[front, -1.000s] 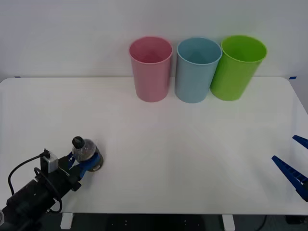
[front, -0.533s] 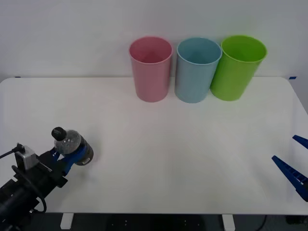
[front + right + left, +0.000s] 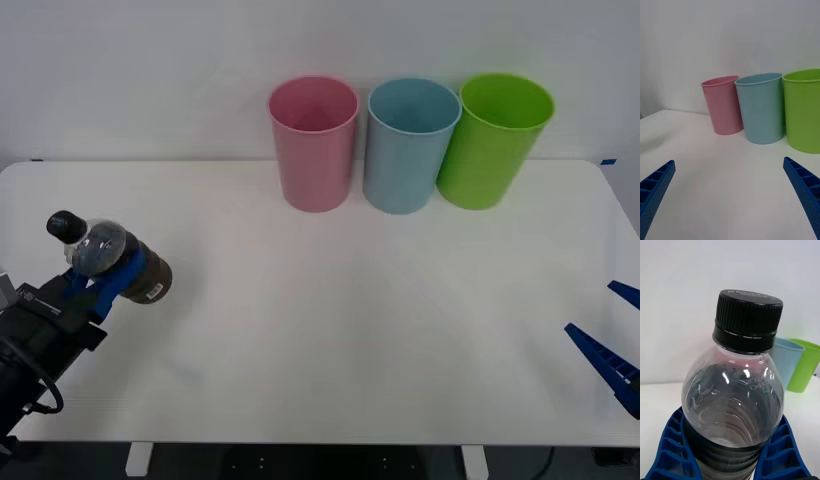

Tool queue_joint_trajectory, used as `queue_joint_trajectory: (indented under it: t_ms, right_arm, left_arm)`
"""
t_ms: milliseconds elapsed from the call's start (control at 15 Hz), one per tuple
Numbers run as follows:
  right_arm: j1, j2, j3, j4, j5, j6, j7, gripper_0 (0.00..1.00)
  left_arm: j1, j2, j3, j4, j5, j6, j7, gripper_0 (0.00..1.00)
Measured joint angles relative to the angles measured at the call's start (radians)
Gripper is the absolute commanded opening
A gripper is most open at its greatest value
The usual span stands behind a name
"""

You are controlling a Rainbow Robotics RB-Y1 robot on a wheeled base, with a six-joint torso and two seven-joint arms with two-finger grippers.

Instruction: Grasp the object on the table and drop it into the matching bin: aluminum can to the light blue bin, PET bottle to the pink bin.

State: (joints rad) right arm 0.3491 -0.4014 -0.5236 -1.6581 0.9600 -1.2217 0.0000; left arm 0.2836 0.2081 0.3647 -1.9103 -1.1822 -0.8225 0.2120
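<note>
My left gripper [image 3: 112, 275] is shut on the PET bottle [image 3: 112, 260], a small clear bottle with a black cap and dark label band, held lifted above the table [image 3: 320, 330] at its left side. Up close, the bottle [image 3: 733, 405] sits between the blue ribbed fingers [image 3: 673, 450]. The pink bin [image 3: 314, 142] stands at the back centre, with the light blue bin [image 3: 408, 145] just to its right. My right gripper [image 3: 610, 345] waits open at the table's right edge. From there I see the pink bin [image 3: 723, 105] and the light blue bin [image 3: 762, 108].
A green bin [image 3: 492, 140] stands right of the light blue one, also seen as the green bin [image 3: 803, 110] from the right wrist. A white wall rises directly behind the bins.
My left gripper has risen and moved left and away from the front edge, carrying the bottle up off the table. The right arm has stayed still.
</note>
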Motion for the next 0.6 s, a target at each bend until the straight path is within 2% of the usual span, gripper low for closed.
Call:
queue_joint_trajectory:
  t_ms: [333, 600]
  right_arm:
    - [0.0, 0.0, 0.0, 0.0, 0.0, 0.0, 0.0, 1.0]
    - [0.0, 0.0, 0.0, 0.0, 0.0, 0.0, 0.0, 1.0]
  left_arm:
    - [-0.166, 0.073, -0.03, -0.006, -0.1, 0.051, 0.204, 0.0]
    - [-0.302, 0.086, -0.033, -0.005, -0.22, 0.05, 0.384, 0.0]
